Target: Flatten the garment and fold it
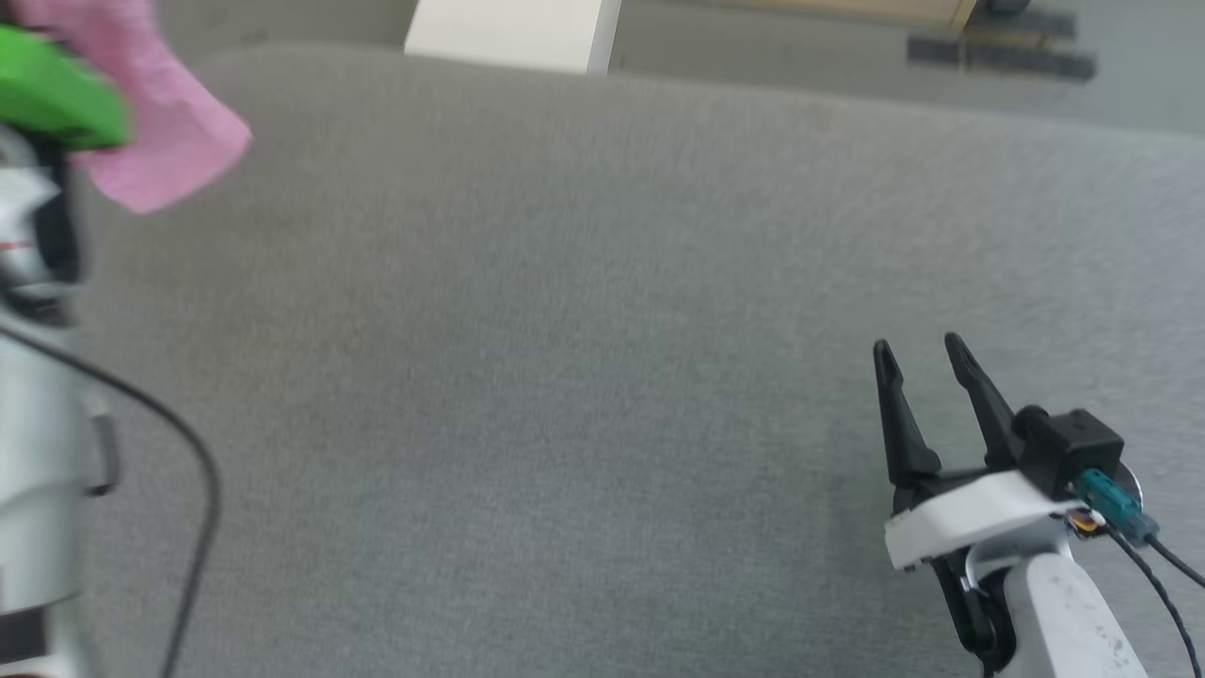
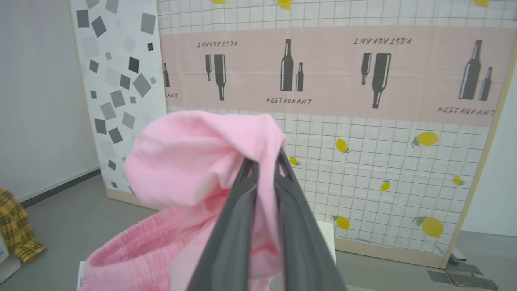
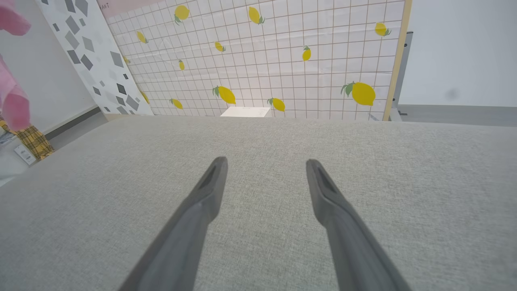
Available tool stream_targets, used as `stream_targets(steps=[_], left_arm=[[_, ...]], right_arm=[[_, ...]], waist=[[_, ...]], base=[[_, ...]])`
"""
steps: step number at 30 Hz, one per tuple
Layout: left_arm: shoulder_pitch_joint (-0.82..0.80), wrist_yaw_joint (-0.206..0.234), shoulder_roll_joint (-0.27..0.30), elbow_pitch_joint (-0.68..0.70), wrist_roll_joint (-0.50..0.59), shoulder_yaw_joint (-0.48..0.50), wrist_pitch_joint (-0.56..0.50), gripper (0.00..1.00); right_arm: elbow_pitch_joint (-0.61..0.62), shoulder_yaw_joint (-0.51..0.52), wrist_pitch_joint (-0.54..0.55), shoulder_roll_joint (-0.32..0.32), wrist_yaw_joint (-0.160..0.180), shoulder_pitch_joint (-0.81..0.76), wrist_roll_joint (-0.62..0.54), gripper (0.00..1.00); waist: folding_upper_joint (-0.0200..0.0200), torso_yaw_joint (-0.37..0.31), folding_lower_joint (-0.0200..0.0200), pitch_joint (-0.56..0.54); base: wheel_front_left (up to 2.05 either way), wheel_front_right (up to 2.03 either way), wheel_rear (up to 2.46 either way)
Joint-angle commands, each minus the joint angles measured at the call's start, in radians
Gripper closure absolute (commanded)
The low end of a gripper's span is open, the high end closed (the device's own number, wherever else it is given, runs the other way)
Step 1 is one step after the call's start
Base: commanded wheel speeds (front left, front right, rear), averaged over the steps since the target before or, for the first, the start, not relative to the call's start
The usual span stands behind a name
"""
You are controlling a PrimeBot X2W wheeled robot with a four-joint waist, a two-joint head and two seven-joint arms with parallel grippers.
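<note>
Fabric of a soft grey is covering the big desk (image 1: 602, 377), and it is stretching across most of the head view. Behind the desk a tall panel (image 3: 282, 60) with squares and yellow lemons is standing on the floor. The pink garment (image 2: 194, 161) is hanging from the left end effector (image 2: 266, 161). The two dark fingers are pressing together on a fold of it, with pink cloth draping over the tips and a bunchy edge sagging below. In the head view the garment (image 1: 169, 141) is showing at the far left corner of the desk, blurry, next to a green part (image 1: 56, 94) on the pale left arm (image 1: 38, 424). I cannot tell if the garment is touching the desk there. In the right wrist view a bit of the garment (image 3: 14, 105) is peeking in at the left edge. The right end effector (image 1: 918, 346) is sitting low over the near right side of the desk, well apart from the garment. Its fingers are standing wide apart and holding nothing (image 3: 266, 162). A white box (image 1: 513, 33) is sitting just past the far edge of the desk. A yellow checked cloth (image 2: 16, 226) is draping over a white object by the wall. A thin black cable (image 1: 202, 490) is looping beside the left arm.
</note>
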State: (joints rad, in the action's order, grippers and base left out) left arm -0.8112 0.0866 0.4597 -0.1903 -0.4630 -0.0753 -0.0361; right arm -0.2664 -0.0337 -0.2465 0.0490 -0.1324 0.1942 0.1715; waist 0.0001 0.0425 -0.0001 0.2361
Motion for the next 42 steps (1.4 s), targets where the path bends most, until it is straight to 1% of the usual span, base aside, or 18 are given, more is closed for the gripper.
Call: stream_targets(steps=[1,8,14,16,19,21,26,30,32,33,34,35,39,42], left_arm=[[-0.025,-0.018,-0.031,0.002,0.011,-0.030,0.012,1.00],[-0.053,-0.083,-0.191,-0.028,0.005,-0.195,0.018,1.00],[-0.022,-0.113,-0.299,-0.100,0.003,-0.312,-0.002,1.00],[-0.003,-0.120,-0.326,-0.140,0.004,-0.347,-0.011,1.00],[0.039,-0.126,-0.354,-0.213,0.002,-0.403,-0.055,1.00],[0.073,-0.129,-0.367,-0.277,-0.001,-0.448,-0.115,1.00],[0.145,-0.156,-0.388,-0.439,-0.020,-0.555,-0.284,1.00],[0.184,-0.173,-0.397,-0.548,-0.056,-0.605,-0.436,1.00],[0.194,-0.180,-0.400,-0.576,-0.084,-0.613,-0.495,1.00],[0.196,-0.182,-0.401,-0.578,-0.096,-0.612,-0.504,1.00],[0.195,-0.181,-0.402,-0.573,-0.105,-0.606,-0.494,0.53],[0.192,-0.178,-0.403,-0.563,-0.106,-0.601,-0.470,0.00],[0.186,-0.147,-0.403,-0.505,-0.103,-0.555,-0.284,0.00],[0.189,-0.115,-0.395,-0.433,-0.087,-0.501,-0.068,0.00]], right_arm=[[0.004,0.006,0.001,0.001,0.002,-0.017,0.004,0.00],[0.043,0.018,0.037,0.001,0.002,-0.053,-0.011,0.00],[0.082,0.011,0.064,0.001,0.002,-0.064,-0.011,0.00],[0.090,0.009,0.071,0.001,0.002,-0.068,-0.011,0.00],[0.097,0.002,0.077,0.001,0.002,-0.069,-0.011,0.00],[0.099,-0.002,0.079,0.001,0.002,-0.068,-0.010,0.00],[0.107,-0.019,0.082,0.001,0.002,-0.061,-0.002,0.00],[0.106,-0.022,0.080,0.001,0.002,-0.063,0.000,0.00],[0.105,-0.021,0.080,0.001,0.002,-0.066,0.000,0.00],[0.105,-0.020,0.079,0.001,0.002,-0.067,-0.001,0.00],[0.105,-0.017,0.079,0.001,0.002,-0.068,-0.001,0.00],[0.104,-0.015,0.079,0.001,0.002,-0.069,-0.003,0.00],[0.102,-0.015,0.083,0.001,0.002,-0.073,-0.007,0.00],[0.107,-0.017,0.087,0.001,0.002,-0.079,-0.009,0.00]], waist=[[-0.0001,-0.045,0.0001,-0.120],[-0.0001,-0.120,0.0001,-0.169],[-0.0001,-0.194,0.0001,-0.148],[-0.0001,-0.215,0.0001,-0.140],[-0.0001,-0.247,0.0001,-0.130],[-0.0001,-0.268,0.0001,-0.123],[-0.0001,-0.318,0.0001,-0.103],[-0.0001,-0.340,0.0001,-0.095],[-0.0001,-0.343,0.0001,-0.093],[-0.0001,-0.343,0.0001,-0.093],[-0.0001,-0.340,0.0001,-0.093],[-0.0001,-0.336,0.0001,-0.095],[-0.0001,-0.313,0.0001,-0.112],[-0.0001,-0.286,0.0001,-0.129]], base=[[0.00,0.00,0.00],[0.00,0.00,0.00],[0.00,0.00,0.00],[0.00,0.00,0.00],[0.00,0.00,0.00],[0.00,0.00,0.00],[0.00,0.00,0.00],[0.00,0.00,0.00],[0.00,0.00,0.00],[0.00,0.00,0.00],[0.00,0.00,0.00],[0.00,0.00,0.00],[0.00,0.00,0.00],[0.00,0.00,0.00]])
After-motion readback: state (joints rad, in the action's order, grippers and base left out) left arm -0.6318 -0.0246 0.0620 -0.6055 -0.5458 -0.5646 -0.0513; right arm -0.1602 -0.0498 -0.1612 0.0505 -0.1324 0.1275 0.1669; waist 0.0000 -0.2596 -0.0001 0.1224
